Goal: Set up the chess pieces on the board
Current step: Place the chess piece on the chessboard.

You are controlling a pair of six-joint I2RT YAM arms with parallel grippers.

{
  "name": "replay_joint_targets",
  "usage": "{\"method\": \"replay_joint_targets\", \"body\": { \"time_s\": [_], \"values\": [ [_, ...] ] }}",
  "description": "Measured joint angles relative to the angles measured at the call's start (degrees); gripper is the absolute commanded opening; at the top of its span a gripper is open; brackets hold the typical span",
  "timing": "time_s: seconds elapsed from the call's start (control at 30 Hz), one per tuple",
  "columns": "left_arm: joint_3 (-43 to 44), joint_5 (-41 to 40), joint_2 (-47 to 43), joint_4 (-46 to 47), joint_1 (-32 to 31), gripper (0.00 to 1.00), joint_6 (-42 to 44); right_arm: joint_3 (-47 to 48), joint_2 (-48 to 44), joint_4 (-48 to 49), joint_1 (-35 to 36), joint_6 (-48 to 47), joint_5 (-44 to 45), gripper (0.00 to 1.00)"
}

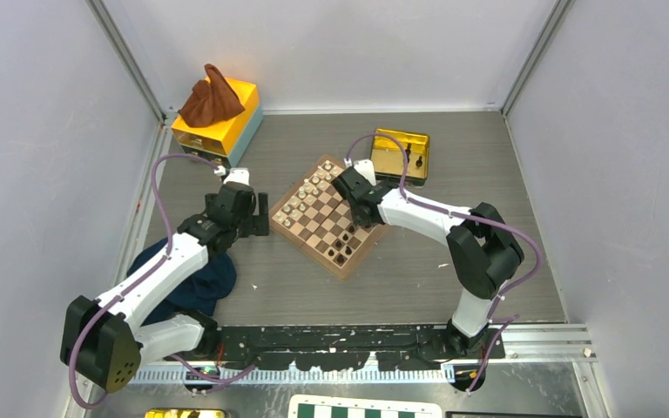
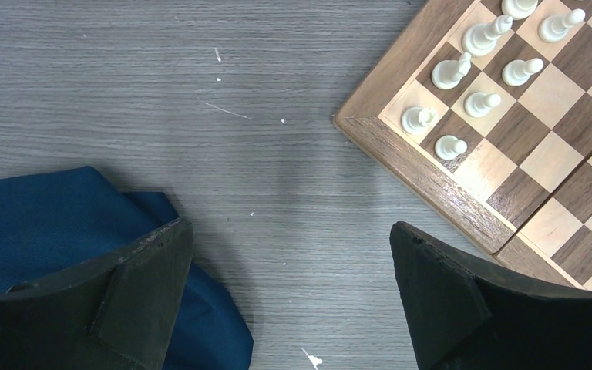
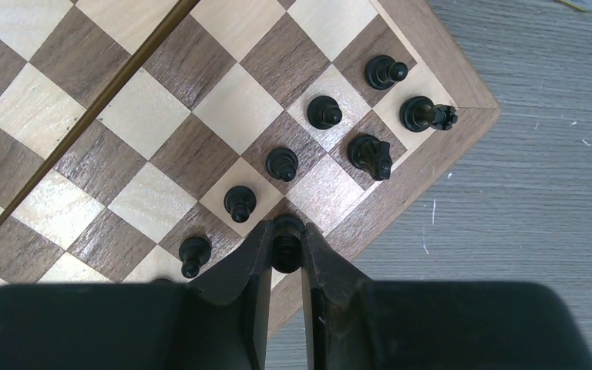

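**A:** Where's the right claw (image 3: 287, 245) at?

**B:** Nearly closed, pinching one black piece (image 3: 287, 226) upright btwn its fingertips. It's over the back row on the near-right side of the board (image 3: 432, 153). Can't tell if the base touches wood yet.

**A:** Which sq?

**B:** The rook (image 3: 425, 114) sits in the corner w/ the knight (image 3: 370, 154) next to it. The light sq beside the knight is bare, and the pawns (image 3: 281, 163) stand in the row in front. The piece hangs just past that bare sq, by the rim. The fingers hide which sq is right under it.

**A:** So how to do it well?

**B:** IMO, centre it over the target sq first, then go straight down w/ no sideways drift. The nearest pawn and the knight are close and prob. tip easily. Open only once the base is flat, and only a little, since wide fingers could clip the neighbours. Then lift straight up.

**A:** Left claw (image 2: 293, 301)?

**B:** Wide open, nothing in it. It hangs over bare counter (image 2: 200, 77) btwn the blue cloth (image 2: 46, 223) and the board's left corner, where the pale pieces (image 2: 482, 102) stand. Best kept off the board, as a bump there could shake the whole setup.
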Motion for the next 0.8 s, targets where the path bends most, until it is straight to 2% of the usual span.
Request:
{"method": "replay_joint_targets", "body": {
  "time_s": [0.8],
  "values": [
    [0.0,0.0,0.1,0.0,0.0,1.00,0.0,-0.3,-0.1,0.7,-0.3,1.9,-0.9,0.01]
  ]
}}
